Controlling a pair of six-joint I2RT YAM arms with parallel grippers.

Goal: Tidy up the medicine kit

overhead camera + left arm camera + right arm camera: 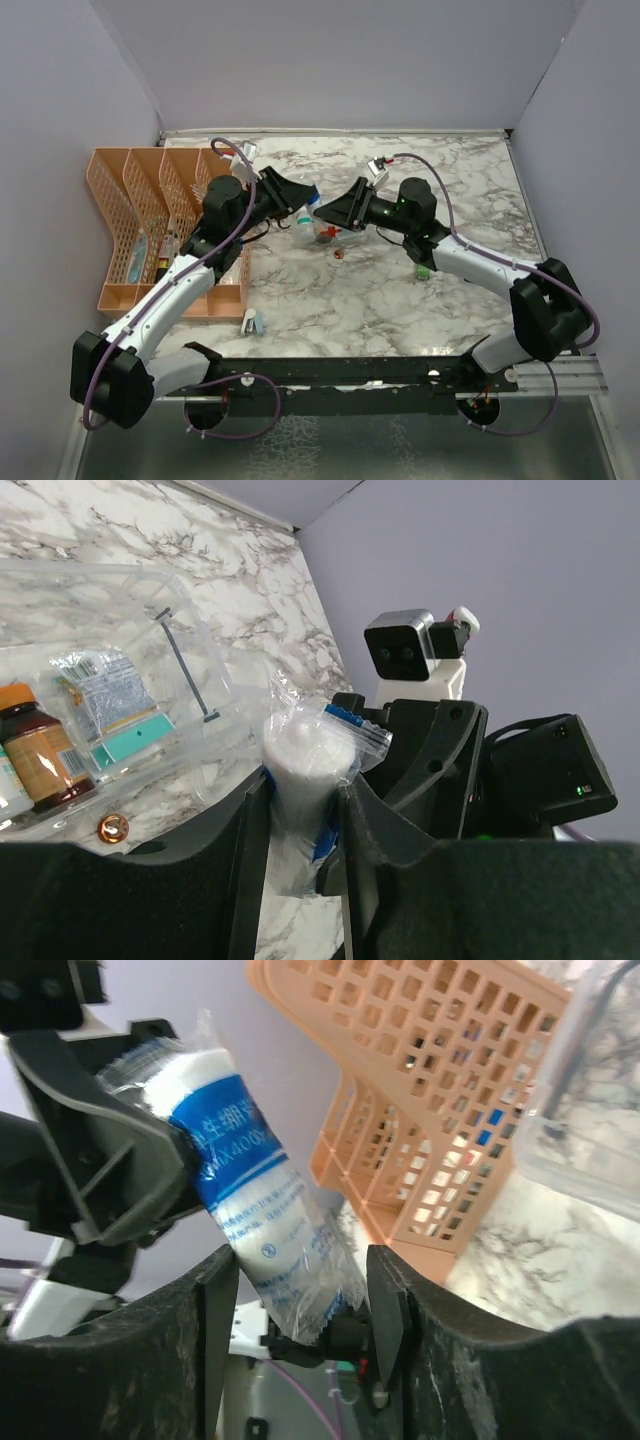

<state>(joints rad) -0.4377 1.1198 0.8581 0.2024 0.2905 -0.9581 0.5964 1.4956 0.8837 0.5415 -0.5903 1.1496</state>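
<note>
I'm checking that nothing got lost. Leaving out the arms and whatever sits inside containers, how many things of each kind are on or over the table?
Orange lattice organizer: 1
Clear medicine kit box: 1
Wrapped bandage roll: 1
Small loose items: 3 (copper-coloured disc, green piece, white-and-blue piece)
Total: 6

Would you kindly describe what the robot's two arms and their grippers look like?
The left arm and right arm have white links between bulky black joints, and a purple cable loops along each. The left gripper and right gripper are matt black, each with two broad, flat fingers. A small silver camera box sits on each wrist.
</note>
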